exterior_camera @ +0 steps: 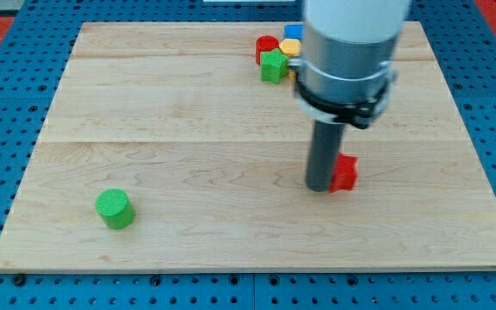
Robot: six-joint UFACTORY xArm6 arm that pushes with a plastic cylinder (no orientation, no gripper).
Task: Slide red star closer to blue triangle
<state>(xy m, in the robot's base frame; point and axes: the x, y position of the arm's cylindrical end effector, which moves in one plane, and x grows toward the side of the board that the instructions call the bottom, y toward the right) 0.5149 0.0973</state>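
The red star (345, 173) lies on the wooden board, right of centre. My tip (320, 186) rests on the board, touching the star's left side. A blue block (293, 33) shows at the view's top, mostly hidden behind the arm, so its shape cannot be made out. It sits in a cluster with a red block (266, 47), a green star-like block (273, 65) and a yellow block (291, 46).
A green cylinder (114, 209) stands at the board's lower left. The arm's wide grey body (348, 52) hides part of the top cluster. The board (188, 129) rests on a blue perforated table.
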